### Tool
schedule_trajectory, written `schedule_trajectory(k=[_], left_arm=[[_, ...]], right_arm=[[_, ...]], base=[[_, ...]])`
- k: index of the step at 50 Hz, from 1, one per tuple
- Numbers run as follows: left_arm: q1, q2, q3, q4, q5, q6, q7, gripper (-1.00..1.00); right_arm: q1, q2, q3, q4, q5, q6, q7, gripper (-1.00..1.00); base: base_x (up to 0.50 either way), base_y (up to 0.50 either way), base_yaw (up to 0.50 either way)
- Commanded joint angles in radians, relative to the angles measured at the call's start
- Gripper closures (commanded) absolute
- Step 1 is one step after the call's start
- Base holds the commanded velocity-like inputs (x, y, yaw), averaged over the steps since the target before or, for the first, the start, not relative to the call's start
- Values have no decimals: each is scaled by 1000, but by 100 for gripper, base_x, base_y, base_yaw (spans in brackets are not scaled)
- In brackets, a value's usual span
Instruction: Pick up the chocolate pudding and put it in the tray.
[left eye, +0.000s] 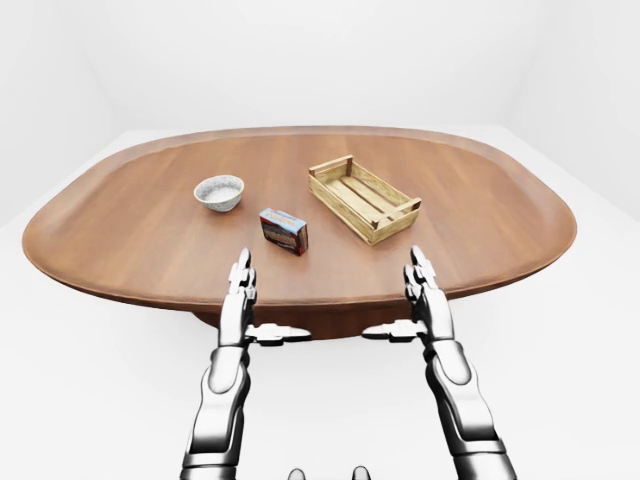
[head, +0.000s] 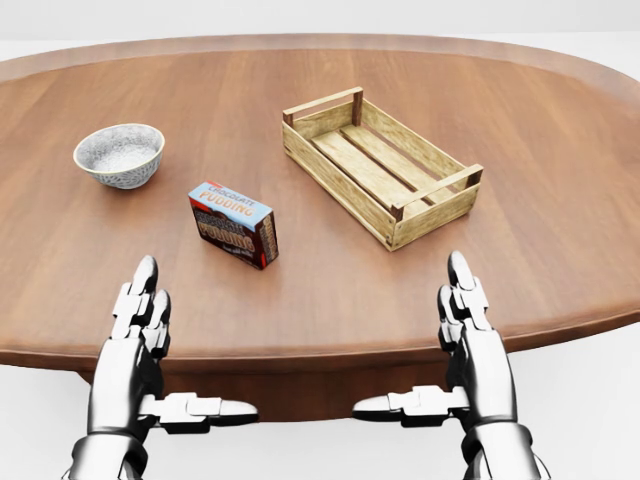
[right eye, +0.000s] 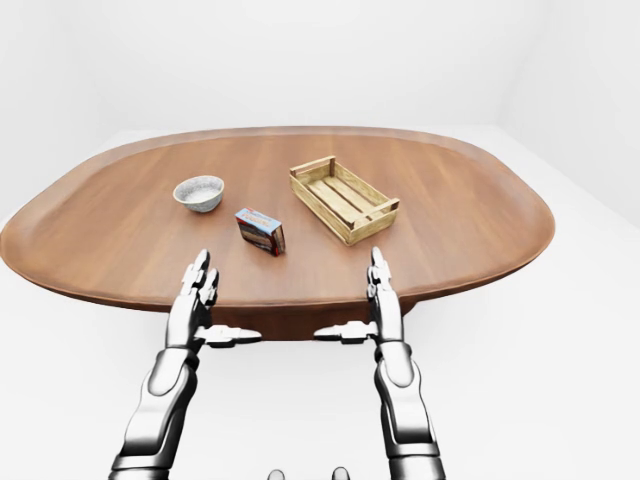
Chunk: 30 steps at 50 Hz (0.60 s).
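Over the near table edge (head: 330, 345): left hand (head: 140, 340) and right hand (head: 470, 335) level, fingers straight, thumbs turned inward, both spread and empty | chocolate pudding (head: 233, 224) on the wood between bowl (head: 119, 154) and tray (head: 378, 165), clear of both hands

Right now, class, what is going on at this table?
A simulated humanoid robot faces an oval wooden table. Its left hand and right hand are both open and empty, held near the table's edge at the bottom of the head view. The chocolate pudding box stands untouched on the table, above the left hand in that view. The slatted wooden tray lies empty to its right, and a small bowl sits to its left. Nothing has been picked up yet.
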Motion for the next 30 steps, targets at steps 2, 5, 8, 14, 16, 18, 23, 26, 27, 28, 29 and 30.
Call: schedule_trajectory(k=[2,5,8,14,16,18,23,26,27,28,29,30], left_arm=[[5,11,15,-4,1,-7,-35,-100],[1,12,17,4,1,-5,-37,-100],[1,12,17,6,3,-4,-39,-100],[3,11,16,-2,7,1,-40,-100],[3,11,16,1,9,-2,-39,-100],[3,11,15,2,10,-3,-40,-100],[7,11,14,-10,13,3,-41,-100],[6,11,13,-5,17,0,-40,-100],[5,11,13,-3,17,-1,-41,-100],[4,11,14,0,17,-4,-41,-100],[2,11,15,7,18,-8,-40,-100],[2,11,14,7,18,-8,-40,-100]], right_arm=[[-4,-13,-24,23,25,-12,36,-100],[-8,-12,-23,43,28,-25,42,-100],[-8,-10,-23,99,25,-69,44,-100],[-10,-10,-21,117,24,-69,44,-100],[-6,-11,-19,89,20,-69,41,-100],[-4,-9,-22,86,9,-69,22,-100],[0,-9,-18,72,0,-69,14,-100],[-1,-9,-18,79,1,-69,14,-100],[2,-10,-17,43,1,-45,13,-100],[2,-11,-16,24,1,-26,12,-100],[-4,-8,-19,105,-2,-69,13,-100],[-6,-8,-19,122,-2,-69,13,-100]], base=[[0,0,0],[0,0,0],[0,0,0],[0,0,0],[0,0,0],[0,0,0],[0,0,0],[0,0,0],[0,0,0],[0,0,0],[0,0,0],[0,0,0]])
